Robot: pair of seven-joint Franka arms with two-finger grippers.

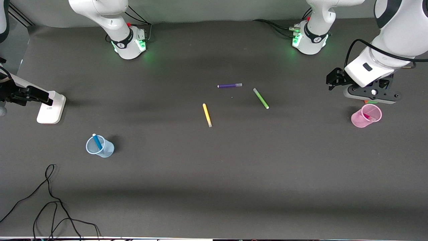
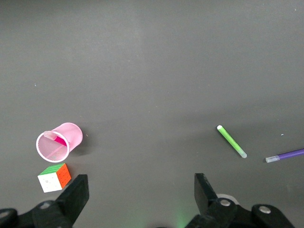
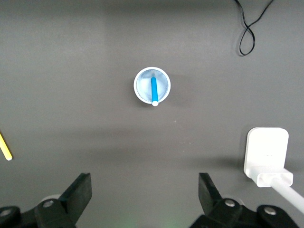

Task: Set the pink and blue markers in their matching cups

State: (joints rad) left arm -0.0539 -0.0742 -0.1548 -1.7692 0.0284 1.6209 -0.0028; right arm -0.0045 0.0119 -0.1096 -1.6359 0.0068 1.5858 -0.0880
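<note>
On a dark grey bench (image 1: 214,174), the blue marker (image 1: 97,142) stands tilted inside the pale blue cup (image 1: 100,146) toward the right arm's end, its pale tip poking above the rim. A white camera stand (image 1: 51,107) sits farther from the front camera than that cup, and a loose black cable (image 1: 50,197) lies nearer. The right gripper (image 3: 142,199), seen in the front view and its own wrist view, hangs released over bare bench with jaws spread wide and nothing between them. At mid-bench lie three spare pens, well apart: a yellow marker (image 1: 207,115), a purple marker (image 1: 230,85) and a green marker (image 1: 261,98). Toward the left arm's end, the pink cup (image 1: 366,115) stands upright with the pink marker (image 1: 369,117) leaning inside it. A multicoloured puzzle cube (image 2: 54,176) rests just beside that cup. The left gripper (image 2: 141,192) hangs over the cube and cup area, jaws released and empty.
</note>
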